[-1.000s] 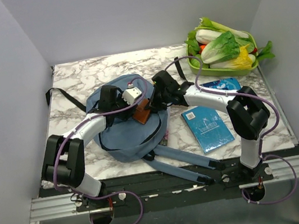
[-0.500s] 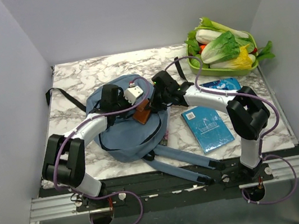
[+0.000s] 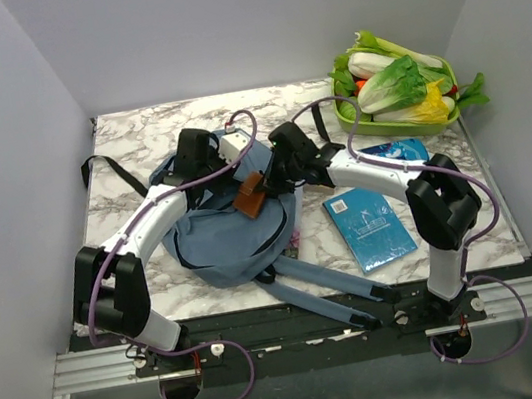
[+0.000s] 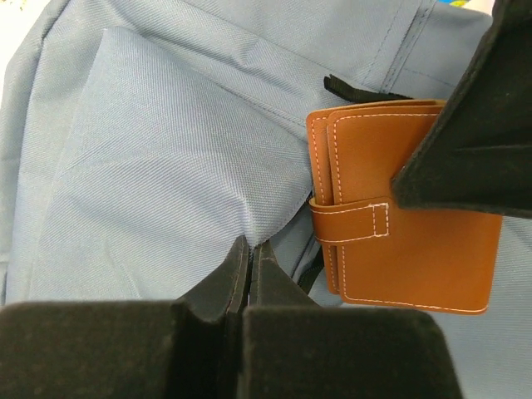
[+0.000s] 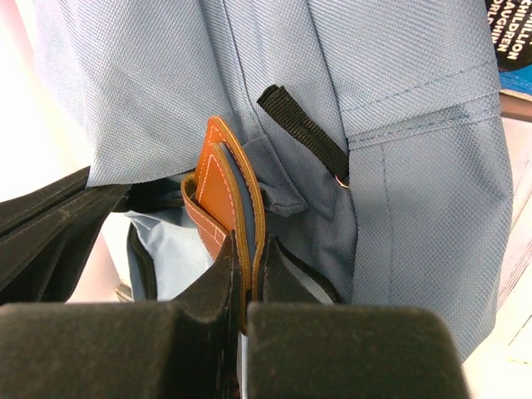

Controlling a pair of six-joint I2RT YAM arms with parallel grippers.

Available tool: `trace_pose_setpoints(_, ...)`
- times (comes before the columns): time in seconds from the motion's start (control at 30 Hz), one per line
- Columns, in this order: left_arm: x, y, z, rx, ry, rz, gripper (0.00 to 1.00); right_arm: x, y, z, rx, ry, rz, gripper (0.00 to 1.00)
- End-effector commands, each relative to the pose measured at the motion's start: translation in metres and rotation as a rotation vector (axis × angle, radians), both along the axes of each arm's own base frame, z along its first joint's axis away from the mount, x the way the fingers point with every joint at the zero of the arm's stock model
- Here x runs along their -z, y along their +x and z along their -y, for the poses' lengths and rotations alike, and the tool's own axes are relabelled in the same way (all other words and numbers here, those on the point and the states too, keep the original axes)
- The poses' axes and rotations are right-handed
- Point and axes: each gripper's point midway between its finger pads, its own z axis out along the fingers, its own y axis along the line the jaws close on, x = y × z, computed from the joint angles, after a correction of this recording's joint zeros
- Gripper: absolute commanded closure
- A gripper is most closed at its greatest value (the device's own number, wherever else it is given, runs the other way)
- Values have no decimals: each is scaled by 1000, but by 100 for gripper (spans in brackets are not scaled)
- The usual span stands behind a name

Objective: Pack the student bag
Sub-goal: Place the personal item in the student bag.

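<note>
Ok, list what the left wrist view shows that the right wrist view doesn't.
Only left wrist: the flat face of the brown wallet with its strap, and the left end effector shut on a fold of fabric. Only right wrist: that wallet edge-on, clamped between the fingers of the right end effector. Both: the blue student bag and the wallet.

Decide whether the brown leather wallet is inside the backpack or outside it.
Outside: the right gripper pinches the wallet edge-on over the backpack, and nearly all its leather shows in the left wrist view.
</note>
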Motion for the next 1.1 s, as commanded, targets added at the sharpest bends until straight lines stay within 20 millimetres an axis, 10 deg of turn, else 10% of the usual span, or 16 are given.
trace_pose_setpoints(0.0,-79,9,4,-58,-116,112,100,8,-6,22,43,-110,-46,99)
trace_pose_setpoints(0.23,-92,25,-5,-195,-132,125,100,-34,1,-9,1,-15,25,100)
trace_pose_setpoints(0.47,-84,49,-19,-384,-118,85,100,-24,-7,-34,-51,3,-4,99)
trace_pose_setpoints(1.07,-71,27,-3,-298,-175,0,100,-35,13,-120,-233,208,4,99)
